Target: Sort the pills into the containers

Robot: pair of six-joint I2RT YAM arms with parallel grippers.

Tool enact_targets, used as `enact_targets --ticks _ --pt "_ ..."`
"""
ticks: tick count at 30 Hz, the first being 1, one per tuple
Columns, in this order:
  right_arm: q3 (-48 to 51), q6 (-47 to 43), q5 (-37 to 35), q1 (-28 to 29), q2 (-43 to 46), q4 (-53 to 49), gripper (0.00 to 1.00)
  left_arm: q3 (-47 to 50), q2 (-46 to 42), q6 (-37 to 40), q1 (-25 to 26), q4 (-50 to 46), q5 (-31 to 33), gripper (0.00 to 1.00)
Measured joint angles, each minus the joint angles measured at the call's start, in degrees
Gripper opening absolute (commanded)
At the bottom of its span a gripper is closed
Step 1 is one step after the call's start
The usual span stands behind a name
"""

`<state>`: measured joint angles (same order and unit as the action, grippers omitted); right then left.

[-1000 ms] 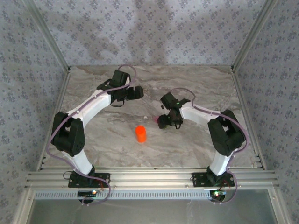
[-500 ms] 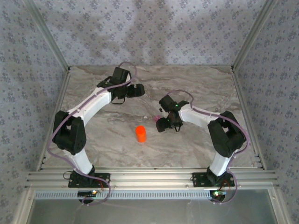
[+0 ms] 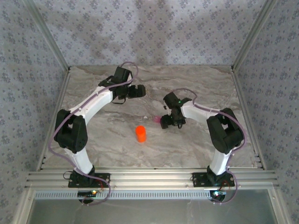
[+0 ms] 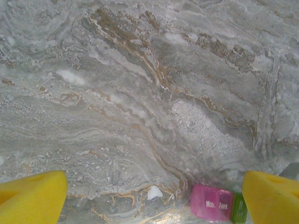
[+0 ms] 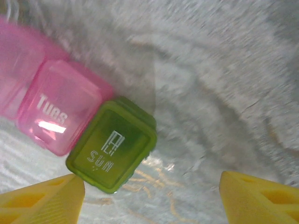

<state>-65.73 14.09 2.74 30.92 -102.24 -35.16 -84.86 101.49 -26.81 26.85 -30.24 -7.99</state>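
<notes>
A small orange plastic cylindrical bottle [image 3: 140, 134] with a round orange cap stands upright on the grey-and-tan marble-patterned counter [image 3: 93, 140]. It sits just off the counter's middle, toward 7 o'clock. Ribbed aluminium rails [image 3: 149, 179] run along the counter's 6 o'clock edge. Slanted aluminium posts [image 3: 46, 37] rise from its corners at 10 and 2 o'clock. Grey-blue walls with a small repeating floral print [image 3: 149, 28] close in the counter at 9, 12 and 3 o'clock.

Your left gripper [image 4: 152, 199] hangs over the marble table [image 4: 140, 93], its yellow fingers [image 4: 30, 196] spread wide. Near the right finger sit the containers [image 4: 217, 208], pink joined to green. A small white piece [image 4: 154, 192], perhaps a pill, lies just beside the pink one.
</notes>
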Motion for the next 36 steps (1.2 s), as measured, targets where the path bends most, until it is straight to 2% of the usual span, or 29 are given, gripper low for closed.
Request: enact_targets --ticks 10,15,20,27,36 --pt "-3.8 1.55 3.26 -3.63 -0.39 1.16 0.76 -4.87 3.06 5.14 3.72 -4.52 0.09 0.96" --pt "-2.78 6.75 8.02 -7.52 0.83 4.09 0.75 -8.46 5.16 10.4 8.85 -9.09 2.71 0.96" --pt "2.73 14.75 11.74 -10.93 1.11 9.09 0.75 -8.44 5.95 14.71 13.79 -11.96 6.51 0.96" --pt "4.94 19.47 13.77 -10.75 1.09 12.63 0.75 -8.41 8.13 18.25 15.74 -13.92 10.21 0.96" --pt "4.13 20.06 14.91 -10.75 -0.7 13.86 0.75 -8.41 10.8 19.89 17.55 -15.13 10.62 0.96"
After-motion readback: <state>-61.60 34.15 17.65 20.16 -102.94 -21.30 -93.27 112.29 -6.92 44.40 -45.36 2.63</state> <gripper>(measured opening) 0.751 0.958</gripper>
